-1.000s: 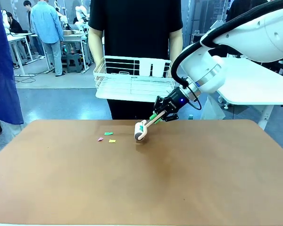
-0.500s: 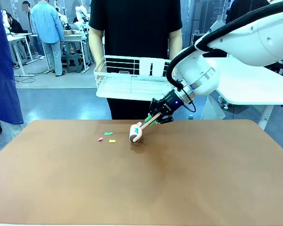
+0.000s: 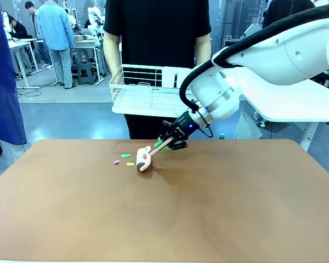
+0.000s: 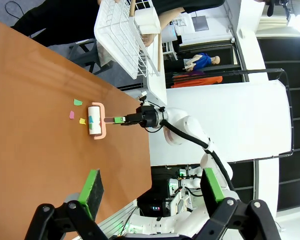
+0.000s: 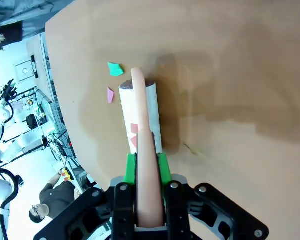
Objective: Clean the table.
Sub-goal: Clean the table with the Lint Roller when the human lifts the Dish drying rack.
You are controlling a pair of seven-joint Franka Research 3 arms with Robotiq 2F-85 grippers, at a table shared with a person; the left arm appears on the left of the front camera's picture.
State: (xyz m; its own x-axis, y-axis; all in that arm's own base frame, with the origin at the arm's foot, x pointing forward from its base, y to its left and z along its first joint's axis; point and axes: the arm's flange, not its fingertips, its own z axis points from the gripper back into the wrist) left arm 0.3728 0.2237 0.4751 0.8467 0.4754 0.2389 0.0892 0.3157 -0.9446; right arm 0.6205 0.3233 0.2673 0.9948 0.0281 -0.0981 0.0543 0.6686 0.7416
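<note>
across the lower half of the front view, the table (image 3: 219, 208) spreads reddish-brown from edge to edge. just left of centre, near its far edge, the right gripper (image 3: 165, 142) comes in from the upper right with its jaws pressed together on the pink handle of a lint roller (image 3: 144, 159), whose white drum rests on the tabletop. left of the drum lie a green scrap (image 3: 126, 155), a pink scrap (image 3: 117, 162) and a yellow scrap (image 3: 130, 164), the yellow one just beside the drum. in the right wrist view small reddish bits stick to the drum. at the bottom of the left wrist view the left gripper (image 4: 152, 190) hangs with its green pads spread wide, nothing between them. at top centre of the front view a person (image 3: 156, 33) in black holds a white wire basket (image 3: 148, 93) beyond the table's far edge
</note>
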